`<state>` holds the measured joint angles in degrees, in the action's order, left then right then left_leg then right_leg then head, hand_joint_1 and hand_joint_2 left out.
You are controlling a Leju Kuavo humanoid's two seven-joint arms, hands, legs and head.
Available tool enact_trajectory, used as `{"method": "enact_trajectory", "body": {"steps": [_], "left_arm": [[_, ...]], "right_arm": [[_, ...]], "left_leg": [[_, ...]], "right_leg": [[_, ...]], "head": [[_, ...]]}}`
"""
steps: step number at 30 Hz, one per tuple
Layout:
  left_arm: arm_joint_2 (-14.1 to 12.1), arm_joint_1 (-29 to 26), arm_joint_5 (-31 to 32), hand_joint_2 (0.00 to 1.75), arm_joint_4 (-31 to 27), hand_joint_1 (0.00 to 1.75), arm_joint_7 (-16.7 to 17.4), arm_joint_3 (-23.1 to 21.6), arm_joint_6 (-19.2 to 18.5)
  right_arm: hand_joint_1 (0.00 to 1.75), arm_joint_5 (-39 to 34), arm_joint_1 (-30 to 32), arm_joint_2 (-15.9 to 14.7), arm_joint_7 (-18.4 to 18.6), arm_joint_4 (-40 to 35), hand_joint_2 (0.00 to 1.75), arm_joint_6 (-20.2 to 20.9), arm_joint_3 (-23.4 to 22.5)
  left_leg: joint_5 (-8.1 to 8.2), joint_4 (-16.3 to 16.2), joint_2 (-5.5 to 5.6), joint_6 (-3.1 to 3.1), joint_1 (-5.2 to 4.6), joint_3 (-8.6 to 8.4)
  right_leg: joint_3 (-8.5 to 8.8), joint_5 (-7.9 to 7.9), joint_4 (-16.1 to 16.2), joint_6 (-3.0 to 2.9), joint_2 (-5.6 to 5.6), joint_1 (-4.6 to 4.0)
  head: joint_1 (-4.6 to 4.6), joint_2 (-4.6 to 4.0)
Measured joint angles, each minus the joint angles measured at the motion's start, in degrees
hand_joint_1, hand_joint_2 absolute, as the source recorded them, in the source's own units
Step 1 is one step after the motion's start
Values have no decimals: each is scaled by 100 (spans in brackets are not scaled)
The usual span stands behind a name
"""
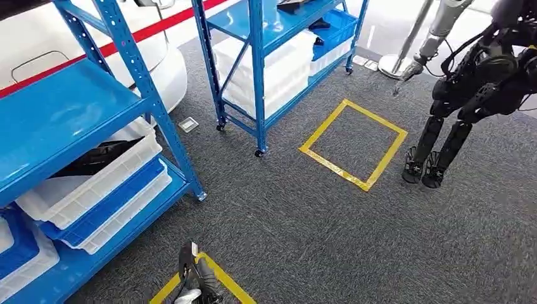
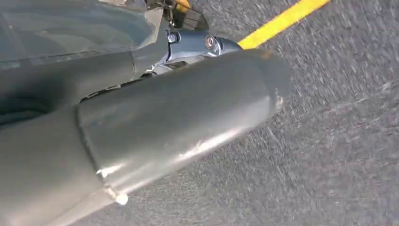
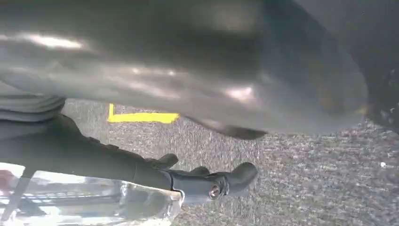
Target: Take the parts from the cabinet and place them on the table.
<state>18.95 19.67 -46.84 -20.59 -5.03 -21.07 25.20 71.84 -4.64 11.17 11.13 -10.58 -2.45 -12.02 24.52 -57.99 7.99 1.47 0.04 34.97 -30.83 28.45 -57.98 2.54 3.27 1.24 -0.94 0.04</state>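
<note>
The right hand [image 3: 141, 176] held a clear plastic bag [image 3: 89, 202] with its dark fingers [image 3: 226, 181] along the edge, probably light, soft and slippery, so better pinched at the top, while I cannot tell how the left hand's fingers stood.

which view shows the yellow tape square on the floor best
The head view: the whole yellow tape square lies on the grey carpet beside the blue shelf. Each wrist view catches a short yellow tape strip, perhaps different markings.
</note>
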Motion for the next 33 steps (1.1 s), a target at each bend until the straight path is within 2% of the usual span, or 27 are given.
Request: {"method": "enact_trajectory", "body": {"steps": [2, 3, 4, 5, 7, 8, 9, 10, 11, 12, 13, 14, 17, 18, 19, 20, 21, 22, 23, 24, 26, 27, 28, 29, 30, 32, 33], "left_arm": [[-28, -9, 0, 0, 0, 0, -2, 22, 2], [-37, -16, 0, 0, 0, 0, -2, 24, 2], [-37, -5, 2, 0, -2, 0, -2, 24, 2], [-37, 5, 2, 0, -2, 0, -4, 26, 7], [-37, -4, 9, 0, 0, 0, -2, 26, 0], [-37, -14, 18, 0, 0, 0, 0, 26, -2], [-39, -23, 26, 0, 0, 0, 0, 28, -2], [-46, -30, 39, 0, 0, 0, 2, 33, 0], [-59, -32, 57, 0, 0, 0, 2, 50, 0], [-57, -29, 61, 0, 0, 0, 2, 55, 2], [-57, -21, 77, 0, -2, 0, 2, 55, 4], [-46, 6, 103, 0, -4, 0, 4, 57, 7], [-31, 11, 157, 0, -2, 0, 72, 57, 7], [-28, 13, 188, 0, -4, 0, 72, 57, 7], [-15, 9, 214, 0, -4, 0, 66, 59, 13], [-15, 26, 245, 0, -4, 0, 61, 59, 18], [2, 34, 258, 0, -4, 0, 63, 59, 11], [15, 29, 273, 0, -4, 0, 66, 59, 11], [20, 15, 293, 0, 0, 0, 72, 59, 11], [20, 3, 302, 0, 0, 0, 74, 59, 11], [20, -3, 310, 0, 0, 0, 76, 59, 13], [24, 1, 310, 0, 0, 0, 76, 59, 11], [24, 0, 313, 0, 0, 0, 76, 59, 11], [24, 3, 313, 0, 0, 0, 81, 59, 11], [24, 0, 313, 0, 0, 0, 90, 59, 13], [17, -12, 317, 0, 0, 0, 92, 59, 15], [9, -11, 319, 0, 2, 0, 92, 59, 15]], "right_arm": [[0, 9, -3, 15, -2, 0, 0, 0, 4], [0, 11, 1, 22, -2, 0, 0, 0, 7], [0, 15, 3, 20, -7, 0, 0, 0, 7], [0, 15, 12, 35, -20, 0, 0, 0, 11], [0, 20, 39, 22, -24, 0, 0, 0, 11], [0, 24, 43, 7, -24, 0, 0, 0, 11], [0, 26, 43, 2, -24, 0, 0, 0, 11], [0, 26, 38, 2, -24, 0, 0, 0, 11], [0, 28, 32, 4, -24, 0, 0, 0, 13], [0, 28, 31, 9, -24, 0, 0, 0, 13], [0, 31, 34, 13, -17, 0, 0, 4, 13], [0, 33, 42, 15, -2, 0, 0, 37, 13], [0, 52, 21, -2, 31, 0, 0, 101, 15], [0, 57, 11, 2, 31, -7, 0, 101, 24], [0, 59, 5, -4, 29, -9, 0, 101, 37], [0, 57, 19, -4, 28, -9, 0, 101, 42], [0, 50, 26, -4, 28, -7, 0, 101, 42], [0, 48, 32, -13, 33, -7, 0, 101, 42], [0, 44, 35, -18, 42, -7, 0, 101, 42], [0, 35, 40, -26, 42, -7, 0, 101, 42], [0, 33, 29, -31, 42, -7, 0, 101, 42], [0, 35, 24, -35, 44, -7, 0, 101, 42], [0, 35, 35, -37, 46, -7, 0, 101, 42], [0, 33, 48, -31, 46, 4, 0, 101, 42], [0, 35, 30, -42, 46, 4, 0, 101, 42], [0, 35, 10, -46, 50, 2, 0, 101, 44], [0, 33, 11, -31, 50, 4, 0, 101, 44]], "left_leg": [[-23, 10, 99, -37, 31, 31], [40, -61, -44, -50, 41, 56], [190, -264, -370, -71, 9, 153], [442, -719, -608, -105, 13, 371], [830, -1635, -764, -135, 23, 832], [880, -1876, -781, -142, 30, 958], [831, -1874, -785, -140, 39, 962], [694, -1685, -787, -132, 42, 857], [437, -1235, -826, -108, 39, 611], [193, -685, -991, -66, 22, 295], [81, -249, -1418, 6, -22, 27], [159, -75, -1507, 2, -88, -36], [159, -89, -1216, 50, -103, 22], [102, 6, -1096, 109, -34, -67], [82, 43, -1038, 121, -35, -93], [60, 47, -964, 159, 0, -91], [55, 48, -838, 173, 1, -81], [53, 47, -729, 179, 1, -79], [53, 44, -627, 178, 2, -78], [52, 41, -526, 176, 7, -82], [57, 21, -336, 163, 29, -99], [70, 2, -235, 137, 50, -105], [91, -29, -156, 89, 51, -81], [110, -85, -82, 39, 15, -41], [102, -76, -58, 18, 13, -8], [60, -38, 30, -45, 39, 7], [62, -47, 82, -59, 55, 26]], "right_leg": [[23, -33, 9, -61, -123, 15], [26, -50, 24, -104, -200, 36], [27, -41, 27, -157, -244, 31], [25, -28, 27, -221, -335, 0], [22, -5, 25, -256, -530, -33], [18, 0, 24, -263, -612, -40], [18, 5, 24, -269, -690, -52], [20, 13, 23, -279, -759, -58], [38, 23, 23, -287, -840, -61], [64, 43, 24, -276, -898, -69], [94, 62, 26, -268, -945, -96], [92, 102, -1, -219, -1002, -172], [155, 126, 54, -160, -1258, -165], [164, 173, 40, -110, -1308, -229], [143, 231, -71, -88, -935, -154], [42, 359, -329, -116, -641, -145], [-218, 571, -859, -143, -437, -106], [-472, 754, -1339, -152, -381, -86], [-674, 840, -1683, -127, -365, -67], [-757, 807, -1771, -73, -363, -51], [-533, 434, -1161, 83, -337, -2], [-281, 155, -575, 171, -248, 41], [-105, -6, -112, 222, 34, 106], [-105, 25, -60, 160, 155, 61], [-76, 10, -63, 79, 66, 54], [-82, -9, -74, 10, -6, 26], [-72, -28, -56, -34, -67, 74]], "head": [[4, 0], [6, 0], [42, 0], [105, 0], [103, 0], [107, 0], [103, 0], [107, 0], [109, 0], [105, 0], [111, 0], [116, 0], [76, 0], [85, 2], [59, 0], [55, 0], [24, 0], [24, 0], [22, 0], [24, 0], [26, 0], [28, 0], [15, 0], [-9, 0], [0, 0], [28, 0], [33, 0]]}}
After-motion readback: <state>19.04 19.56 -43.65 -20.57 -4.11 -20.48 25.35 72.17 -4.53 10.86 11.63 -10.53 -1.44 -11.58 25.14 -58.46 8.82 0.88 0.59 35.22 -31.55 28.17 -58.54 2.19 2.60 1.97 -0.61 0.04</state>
